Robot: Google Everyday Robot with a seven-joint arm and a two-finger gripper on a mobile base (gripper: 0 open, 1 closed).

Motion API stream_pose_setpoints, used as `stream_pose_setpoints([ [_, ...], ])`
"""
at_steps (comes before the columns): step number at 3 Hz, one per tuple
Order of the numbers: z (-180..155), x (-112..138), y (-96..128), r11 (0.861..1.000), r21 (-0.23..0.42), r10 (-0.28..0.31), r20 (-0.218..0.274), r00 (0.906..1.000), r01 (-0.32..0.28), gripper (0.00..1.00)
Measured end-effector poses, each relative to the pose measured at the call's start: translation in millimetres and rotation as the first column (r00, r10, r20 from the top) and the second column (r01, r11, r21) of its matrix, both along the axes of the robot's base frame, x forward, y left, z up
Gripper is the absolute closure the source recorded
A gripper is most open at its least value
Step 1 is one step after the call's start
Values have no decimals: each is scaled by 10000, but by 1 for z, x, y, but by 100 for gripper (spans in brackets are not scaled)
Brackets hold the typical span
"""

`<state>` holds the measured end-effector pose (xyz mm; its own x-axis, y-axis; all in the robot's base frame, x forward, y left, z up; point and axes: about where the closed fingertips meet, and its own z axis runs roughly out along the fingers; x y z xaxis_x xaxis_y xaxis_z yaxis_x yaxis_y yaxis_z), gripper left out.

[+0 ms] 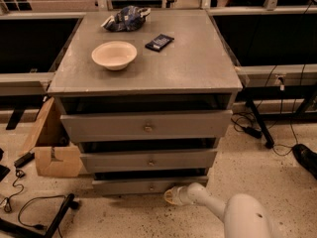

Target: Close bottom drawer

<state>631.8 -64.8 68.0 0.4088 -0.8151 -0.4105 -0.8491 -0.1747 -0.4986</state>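
Observation:
The grey cabinet has three drawers. The bottom drawer is the lowest and slimmest grey front, with a tiny knob, and stands slightly pulled out near the floor. My gripper is at the end of the white arm, low by the floor, right at the right part of the bottom drawer's front. The middle drawer and the top drawer have brass knobs and also stand slightly out.
On the cabinet top lie a cream bowl, a dark packet and a crumpled blue bag. A cardboard box stands at the left. Cables lie on the speckled floor. Black table legs stand at the right.

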Motion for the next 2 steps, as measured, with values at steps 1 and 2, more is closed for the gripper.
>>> stream_pose_setpoints([
  [1,0,0,0,10000,0,0,0,10000,0,42],
  [2,0,0,0,10000,0,1,-1,10000,-1,19],
])
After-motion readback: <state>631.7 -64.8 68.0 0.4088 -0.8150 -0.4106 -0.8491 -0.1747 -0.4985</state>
